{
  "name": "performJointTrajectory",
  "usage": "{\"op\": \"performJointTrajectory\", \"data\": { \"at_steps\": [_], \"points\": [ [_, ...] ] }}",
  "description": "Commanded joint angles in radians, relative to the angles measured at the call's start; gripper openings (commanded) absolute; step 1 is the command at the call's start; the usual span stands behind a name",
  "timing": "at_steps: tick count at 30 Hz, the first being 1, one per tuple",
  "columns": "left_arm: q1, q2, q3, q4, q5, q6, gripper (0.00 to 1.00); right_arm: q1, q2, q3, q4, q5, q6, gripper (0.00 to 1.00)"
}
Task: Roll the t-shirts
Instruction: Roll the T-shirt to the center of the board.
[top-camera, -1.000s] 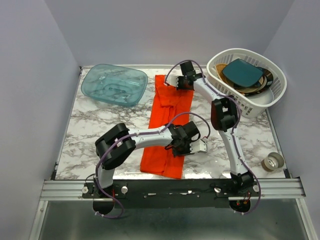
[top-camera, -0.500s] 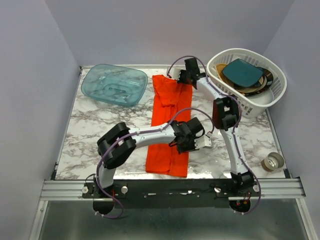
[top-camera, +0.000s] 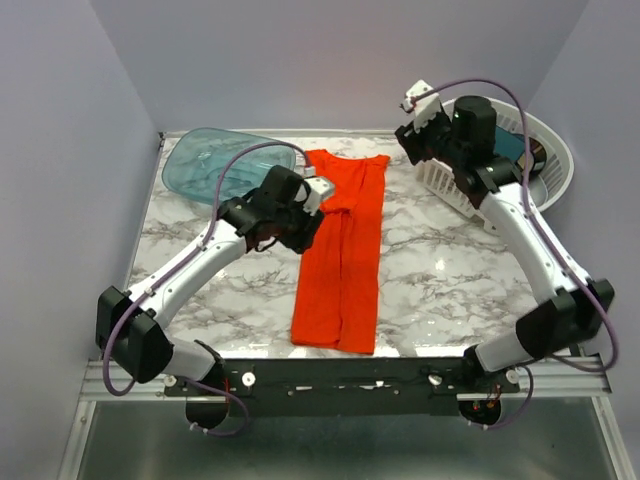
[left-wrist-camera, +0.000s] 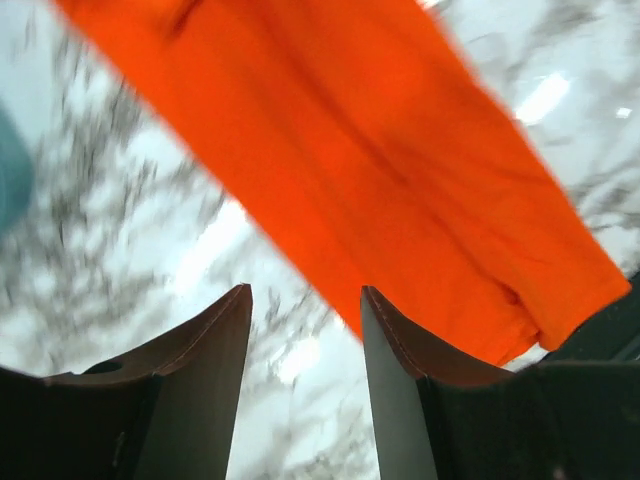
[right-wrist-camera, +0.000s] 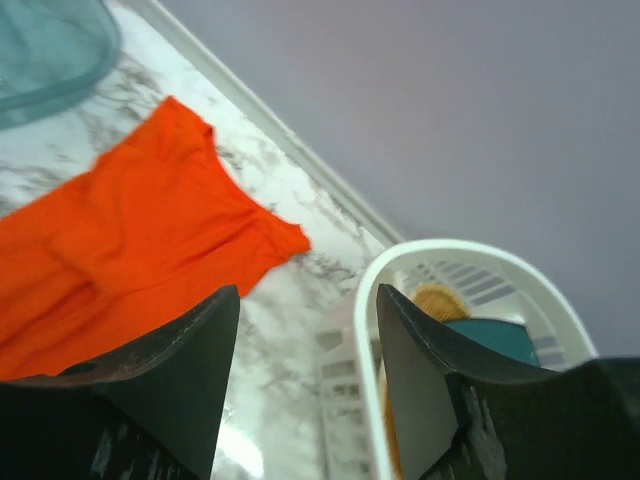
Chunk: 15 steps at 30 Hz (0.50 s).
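Observation:
The orange-red t-shirt (top-camera: 340, 260) lies flat on the marble table as a long narrow strip, folded lengthwise, running from the back edge to the front edge. My left gripper (top-camera: 308, 212) hovers at the strip's left edge near the middle of its length. In the left wrist view it (left-wrist-camera: 305, 290) is open over bare marble, and the t-shirt (left-wrist-camera: 380, 150) passes just beyond its fingertips. My right gripper (top-camera: 412, 140) is raised above the back right of the table. It (right-wrist-camera: 308, 290) is open and empty, between the t-shirt's far corner (right-wrist-camera: 150, 220) and the basket.
A translucent teal tub (top-camera: 210, 165) sits at the back left, close to the left arm. A white laundry basket (top-camera: 548, 190) holding dishes stands at the back right, under the right arm; its rim (right-wrist-camera: 400, 262) is beside the right fingers. Grey walls enclose the table.
Both grippers have opened and let go of the t-shirt. The left arm swung back to the strip's left side; the right arm rose toward the basket. The strip now lies straighter.

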Motion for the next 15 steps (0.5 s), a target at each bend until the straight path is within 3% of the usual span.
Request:
{"op": "performJointTrajectory", "data": {
  "at_steps": [1,3,7,10,15],
  "points": [
    [0.152,-0.051,-0.177,-0.070,0.087,-0.242,0.56,0.016,-0.166,-0.146,-0.367,-0.169,0.328,0.67],
    [0.183,-0.082,-0.268,-0.027,0.162,-0.320,0.57,0.019,-0.211,-0.238,-0.484,-0.240,0.399,0.67],
    [0.249,-0.110,-0.401,0.027,0.255,-0.435,0.60,0.019,-0.340,-0.486,-0.504,-0.462,0.632,0.68],
    [0.277,-0.125,-0.506,0.069,0.308,-0.500,0.63,0.021,-0.394,-0.726,-0.458,-0.620,0.804,0.69],
    [0.284,-0.159,-0.708,0.219,0.380,-0.633,0.68,0.031,-0.444,-0.984,-0.317,-0.706,0.956,0.74]
  ]
}}
